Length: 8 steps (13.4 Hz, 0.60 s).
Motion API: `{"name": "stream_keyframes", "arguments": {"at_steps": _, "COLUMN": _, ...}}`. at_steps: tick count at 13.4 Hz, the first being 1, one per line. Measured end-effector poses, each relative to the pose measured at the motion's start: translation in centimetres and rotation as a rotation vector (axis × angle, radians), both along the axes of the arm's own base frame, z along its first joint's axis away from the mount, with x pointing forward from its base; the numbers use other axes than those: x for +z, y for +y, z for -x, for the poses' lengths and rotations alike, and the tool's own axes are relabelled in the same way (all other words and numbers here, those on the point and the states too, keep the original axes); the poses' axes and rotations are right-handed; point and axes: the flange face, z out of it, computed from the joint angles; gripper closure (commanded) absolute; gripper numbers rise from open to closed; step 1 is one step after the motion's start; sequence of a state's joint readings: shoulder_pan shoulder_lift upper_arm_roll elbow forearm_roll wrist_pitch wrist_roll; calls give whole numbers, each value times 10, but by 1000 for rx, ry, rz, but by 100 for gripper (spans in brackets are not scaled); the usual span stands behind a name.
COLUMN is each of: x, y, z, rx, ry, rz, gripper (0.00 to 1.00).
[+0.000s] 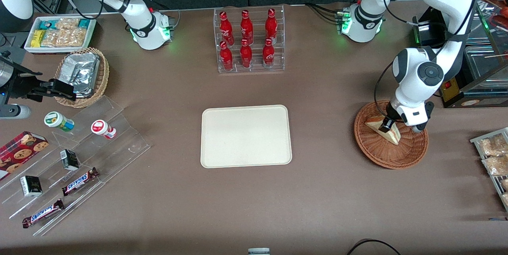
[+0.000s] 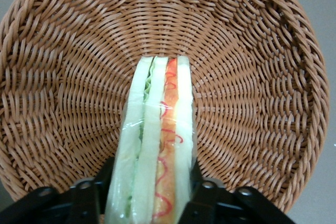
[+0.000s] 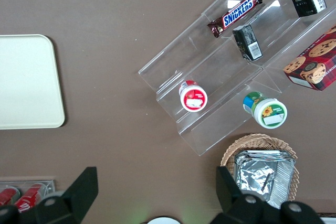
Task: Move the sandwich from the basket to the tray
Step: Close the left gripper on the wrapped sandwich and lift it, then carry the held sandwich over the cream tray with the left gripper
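Observation:
The sandwich (image 1: 392,133), a pale wedge in clear wrap with green, orange and red filling at its edge (image 2: 157,140), stands on edge in the reddish-brown wicker basket (image 1: 391,158) toward the working arm's end of the table. My left gripper (image 1: 386,124) reaches down into the basket (image 2: 68,77). Its black fingers (image 2: 202,182) press on both bread faces, so the gripper (image 2: 153,198) is shut on the sandwich. The sandwich still rests on the basket floor. The cream tray (image 1: 246,136) lies bare at the table's middle and also shows in the right wrist view (image 3: 26,82).
A clear rack of red bottles (image 1: 250,41) stands farther from the camera than the tray. Toward the parked arm's end are a stepped acrylic shelf with snacks (image 1: 79,160), a tan basket of foil packets (image 1: 81,74) and a white snack box (image 1: 59,33). A rack of packets (image 1: 494,160) sits beside the basket.

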State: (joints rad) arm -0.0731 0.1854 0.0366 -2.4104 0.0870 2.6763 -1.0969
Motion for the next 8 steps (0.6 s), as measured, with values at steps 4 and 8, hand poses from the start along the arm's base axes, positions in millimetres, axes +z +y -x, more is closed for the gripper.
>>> {"name": "stream_keyframes", "arguments": {"at_steps": 4, "x": 5, "y": -4, "z": -3, "rx": -7, "ry": -7, "rz": 0, "gripper": 87}}
{"name": "stream_keyframes", "arguments": {"at_steps": 8, "x": 75, "y": -38, "z": -9, "rx": -98, "ry": 145, "rz": -40, "gripper": 87}}
